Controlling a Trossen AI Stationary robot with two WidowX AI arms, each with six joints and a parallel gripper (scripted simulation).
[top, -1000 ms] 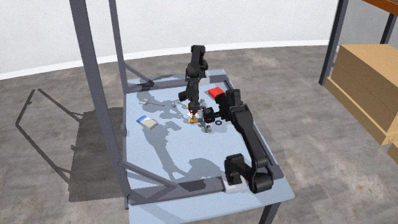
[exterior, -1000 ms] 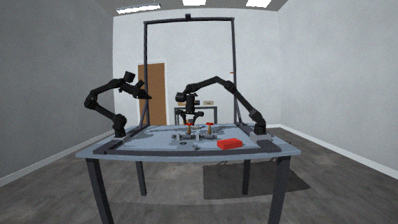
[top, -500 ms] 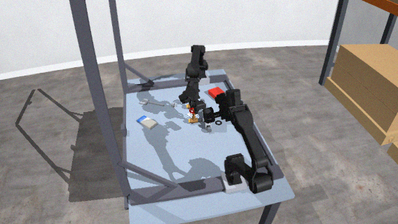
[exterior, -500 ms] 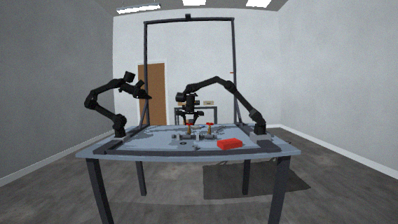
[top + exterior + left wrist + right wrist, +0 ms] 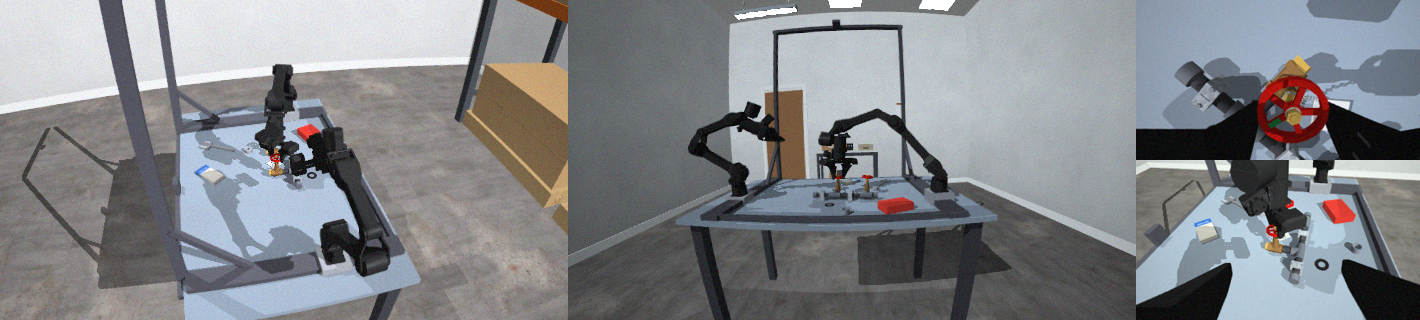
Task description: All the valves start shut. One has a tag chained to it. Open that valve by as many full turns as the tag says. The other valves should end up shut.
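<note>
The tagged valve's red handwheel has a green mark on one spoke and sits above a brass body. My left gripper points down with its fingers against opposite sides of this wheel's rim, shut on it. The white tag lies below on its chain, partly hidden by the wheel and a finger; its print is not readable. The other valve's red handwheel stands farther along the pipe. My right gripper is open and empty, raised away from the valves.
The grey pipe carries both valves. A black ring and a grey fitting lie beside it. A red block, a blue-and-beige box and a wrench lie farther out.
</note>
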